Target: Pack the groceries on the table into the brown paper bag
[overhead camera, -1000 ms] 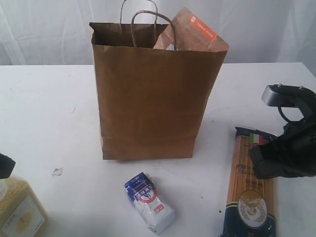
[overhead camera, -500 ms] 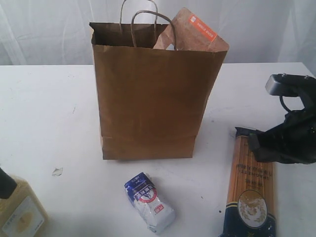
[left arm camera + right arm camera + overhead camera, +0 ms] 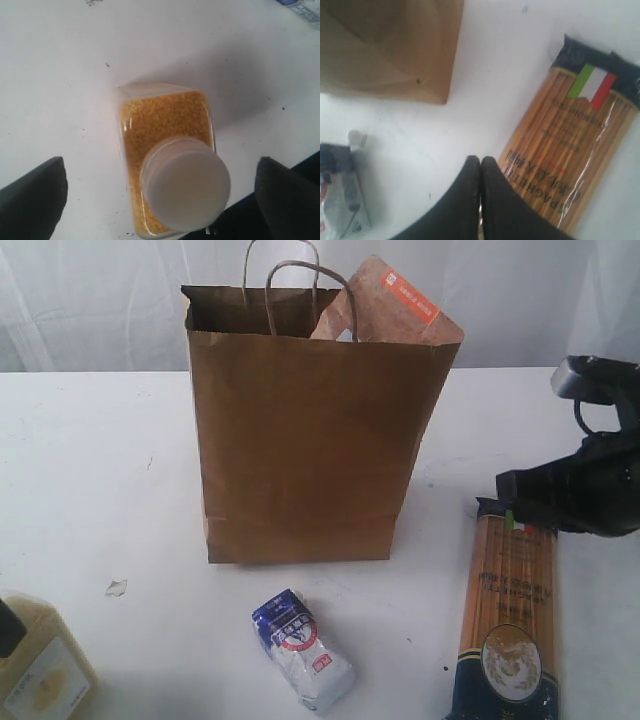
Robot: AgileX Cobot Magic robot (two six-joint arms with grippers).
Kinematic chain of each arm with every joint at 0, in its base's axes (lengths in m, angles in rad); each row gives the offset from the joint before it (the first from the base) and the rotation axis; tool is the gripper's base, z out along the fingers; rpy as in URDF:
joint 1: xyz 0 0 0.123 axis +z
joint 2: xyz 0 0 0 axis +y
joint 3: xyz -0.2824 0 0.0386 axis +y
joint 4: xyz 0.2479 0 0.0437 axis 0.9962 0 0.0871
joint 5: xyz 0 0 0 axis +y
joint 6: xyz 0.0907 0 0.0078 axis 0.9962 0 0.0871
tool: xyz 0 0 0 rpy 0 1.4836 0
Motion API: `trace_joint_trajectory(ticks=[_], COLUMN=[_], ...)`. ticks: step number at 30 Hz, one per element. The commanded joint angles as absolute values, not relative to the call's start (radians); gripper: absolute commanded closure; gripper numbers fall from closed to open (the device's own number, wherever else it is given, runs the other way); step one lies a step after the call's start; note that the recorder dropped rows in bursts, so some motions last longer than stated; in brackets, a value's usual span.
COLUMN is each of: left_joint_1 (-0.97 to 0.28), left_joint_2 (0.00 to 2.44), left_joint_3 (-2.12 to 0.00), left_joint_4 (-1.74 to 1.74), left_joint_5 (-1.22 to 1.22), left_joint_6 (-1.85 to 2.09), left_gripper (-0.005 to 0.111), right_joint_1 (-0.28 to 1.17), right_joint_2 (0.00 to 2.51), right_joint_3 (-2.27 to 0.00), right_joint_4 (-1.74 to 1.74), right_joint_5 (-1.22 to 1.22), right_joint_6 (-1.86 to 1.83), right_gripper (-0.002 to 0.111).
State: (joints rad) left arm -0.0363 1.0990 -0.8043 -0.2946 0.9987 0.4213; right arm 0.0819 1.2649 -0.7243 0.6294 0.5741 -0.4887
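Note:
The brown paper bag [image 3: 305, 430] stands upright mid-table, and the brown pouch with orange label [image 3: 395, 305] sticks out of its top. In front of it the blue-white pouch [image 3: 303, 650] lies flat. The long spaghetti pack [image 3: 510, 620] lies at the right. My right gripper [image 3: 503, 487] hovers shut over that pack's far end; its black fingertips [image 3: 481, 161] are pressed together with nothing between them. The yellow-grain container [image 3: 40, 665] stands at the lower left. My left gripper [image 3: 160, 167] is open above its white lid [image 3: 185, 182], one finger on each side, apart from it.
A small white crumb [image 3: 116, 588] lies on the white table [image 3: 100, 470], left of the bag. A white curtain hangs behind the table. In the right wrist view the bag's lower corner [image 3: 390, 45] and the blue-white pouch [image 3: 342, 190] show beside the spaghetti pack [image 3: 570, 150].
My right gripper has moved from over the spaghetti pack's upper part to its far end. My left gripper has dropped lower over the grain container.

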Motion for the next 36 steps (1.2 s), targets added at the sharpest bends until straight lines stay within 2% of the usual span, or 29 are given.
trace_joint_trajectory(ticks=[1,8,10,12,14,19,22,27,29,36], left_joint_1=[-0.043,-0.043,-0.043,-0.043,-0.043,-0.043,-0.043,-0.043,-0.043,-0.043], left_joint_2=[1.127,1.145,1.145,1.145,1.145,1.145,1.145,1.145,1.145,1.145], left_joint_3=[-0.772,-0.622,-0.614,-0.614,-0.614,-0.614,-0.614,-0.614,-0.627,-0.762], left_joint_4=[-0.291,-0.289,-0.289,-0.289,-0.289,-0.293,-0.306,-0.311,-0.323,-0.396], left_joint_5=[0.971,0.820,0.804,0.804,0.804,0.806,0.804,0.791,0.791,0.835], left_joint_6=[0.427,0.445,0.445,0.443,0.443,0.441,0.441,0.441,0.441,0.405], left_gripper=[0.002,0.002,0.005,0.024,0.034,0.036,0.049,0.095,0.106,0.107], right_joint_1=[0.076,0.076,0.076,0.076,0.076,0.076,0.076,0.076,0.076,0.076], right_joint_2=[1.273,1.273,1.273,1.273,1.273,1.273,1.273,1.273,1.273,1.273], right_joint_3=[-0.720,-0.720,-0.720,-0.720,-0.720,-0.720,-0.720,-0.720,-0.720,-0.720], right_joint_4=[0.663,0.663,0.663,0.663,0.663,0.663,0.665,0.665,0.665,0.665], right_joint_5=[0.429,0.440,0.474,0.501,0.498,0.492,0.492,0.492,0.492,0.490], right_joint_6=[-0.492,-0.492,-0.492,-0.492,-0.492,-0.492,-0.492,-0.492,-0.492,-0.492], right_gripper=[0.108,0.108,0.108,0.108,0.108,0.108,0.108,0.108,0.108,0.108])
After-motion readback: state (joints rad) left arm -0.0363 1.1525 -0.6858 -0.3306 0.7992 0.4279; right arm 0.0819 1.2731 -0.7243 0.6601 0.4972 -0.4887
